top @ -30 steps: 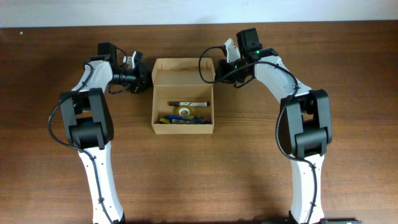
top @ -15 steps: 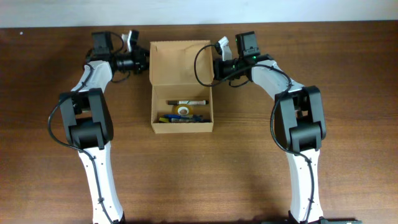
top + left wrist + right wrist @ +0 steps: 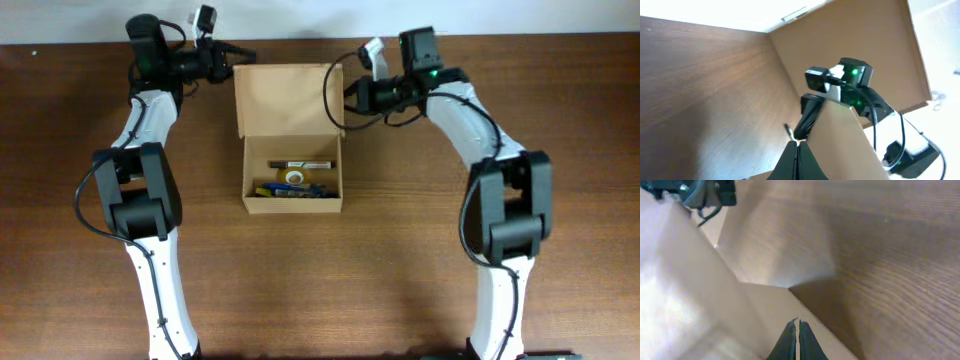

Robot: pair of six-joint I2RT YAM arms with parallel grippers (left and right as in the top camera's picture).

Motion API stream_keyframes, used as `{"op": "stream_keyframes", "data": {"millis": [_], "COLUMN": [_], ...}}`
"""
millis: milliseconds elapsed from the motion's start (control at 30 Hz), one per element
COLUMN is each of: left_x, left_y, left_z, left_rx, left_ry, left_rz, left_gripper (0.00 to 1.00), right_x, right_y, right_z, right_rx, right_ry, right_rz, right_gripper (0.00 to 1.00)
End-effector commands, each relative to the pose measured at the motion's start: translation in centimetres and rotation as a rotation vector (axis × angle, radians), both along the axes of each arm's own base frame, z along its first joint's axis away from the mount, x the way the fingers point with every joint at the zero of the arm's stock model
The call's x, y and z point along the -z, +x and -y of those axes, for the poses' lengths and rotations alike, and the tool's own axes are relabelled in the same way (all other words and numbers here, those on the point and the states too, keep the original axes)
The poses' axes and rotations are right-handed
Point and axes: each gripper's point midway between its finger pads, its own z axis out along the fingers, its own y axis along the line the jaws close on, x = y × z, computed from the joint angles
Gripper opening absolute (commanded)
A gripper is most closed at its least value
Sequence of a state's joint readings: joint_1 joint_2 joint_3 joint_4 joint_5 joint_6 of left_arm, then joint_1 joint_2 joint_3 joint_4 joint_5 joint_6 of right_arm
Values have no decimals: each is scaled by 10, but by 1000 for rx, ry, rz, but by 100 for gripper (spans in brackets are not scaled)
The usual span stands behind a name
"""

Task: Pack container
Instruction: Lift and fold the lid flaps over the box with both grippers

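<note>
Cardboard container [image 3: 293, 206], one, lid [image 3: 287, 100] between left fingers [image 3: 788, 161] and right fingers [image 3: 787, 342]

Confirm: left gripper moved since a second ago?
Yes: left gripper went toward the far edge of the brown wooden table, alongside the tan cardboard box.

**Flap [image 3: 288, 100] swinging back, both hands travelling with it**

In the overhead view, the box's [image 3: 293, 206] flap is spreading into a much taller tan panel, its free edge reaching toward the far side of the counter [image 3: 400, 250]. The left hand [image 3: 243, 54] is moving from beside the box up to the flap's far left corner. The right hand [image 3: 345, 102] is shifting slightly outward and back along the flap's right edge.
</note>
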State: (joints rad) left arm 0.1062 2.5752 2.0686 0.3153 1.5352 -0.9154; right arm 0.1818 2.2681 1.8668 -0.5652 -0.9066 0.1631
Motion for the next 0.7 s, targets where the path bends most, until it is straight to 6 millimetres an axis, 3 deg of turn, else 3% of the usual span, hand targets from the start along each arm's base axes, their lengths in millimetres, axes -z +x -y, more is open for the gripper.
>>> {"op": "stream_keyframes", "data": {"millis": [0, 200, 433, 667], "left_x": [-55, -78, -75, -58], "left_y": [-9, -14, -9, 9], "left_z": [-2, -3, -13, -23], "left_rx": [31, 28, -4, -99], "left_ry": [-12, -7, -9, -18], "left_rz": [-40, -8, 10, -49], "left_gripper": [2, 1, 1, 2], "right_x": [-45, -62, -58, -55], "right_y": [-2, -10, -14, -17], "right_z": [3, 5, 4, -7], "right_rx": [-18, -21, -10, -23], "right_ry": [-28, -39, -89, -109], "right_rz": [109, 126, 111, 119], "right_gripper": [4, 4, 4, 4]}}
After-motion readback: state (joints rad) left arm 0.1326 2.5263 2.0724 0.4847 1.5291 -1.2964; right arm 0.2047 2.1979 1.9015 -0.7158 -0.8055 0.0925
